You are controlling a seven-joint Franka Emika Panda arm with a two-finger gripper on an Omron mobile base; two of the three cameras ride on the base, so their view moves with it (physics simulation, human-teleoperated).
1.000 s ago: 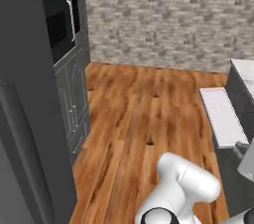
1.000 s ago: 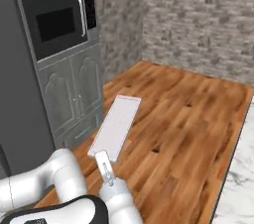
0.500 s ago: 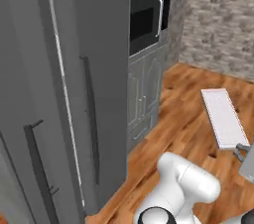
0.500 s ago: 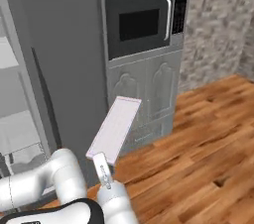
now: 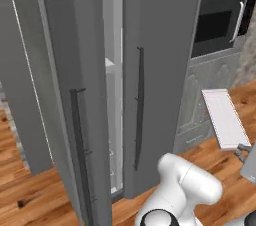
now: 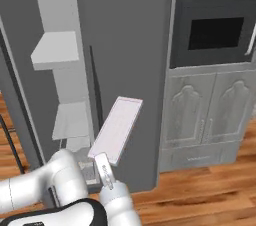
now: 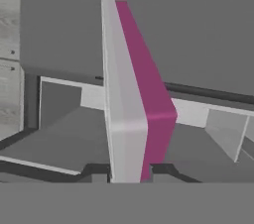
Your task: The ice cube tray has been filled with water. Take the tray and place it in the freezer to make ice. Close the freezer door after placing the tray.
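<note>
Right base view: gripper [image 6: 103, 162] pinches ice cube tray [image 6: 116, 129] (end-on); freezer [image 6: 67, 80] shelves seemingly bare.

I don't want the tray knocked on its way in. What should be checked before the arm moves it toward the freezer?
1. Hand gripping the ice cube tray at one short end: ok.
2. Freezer door swung open: ok.
3. Pale shelves visible inside the freezer: ok.
4. Tray lined up with the opening: not ok; in the right base view it sits in front of the closed door beside the opening.
5. Tray level: not ok, tilted upward.
6. Water still in it: cannot tell.
</note>
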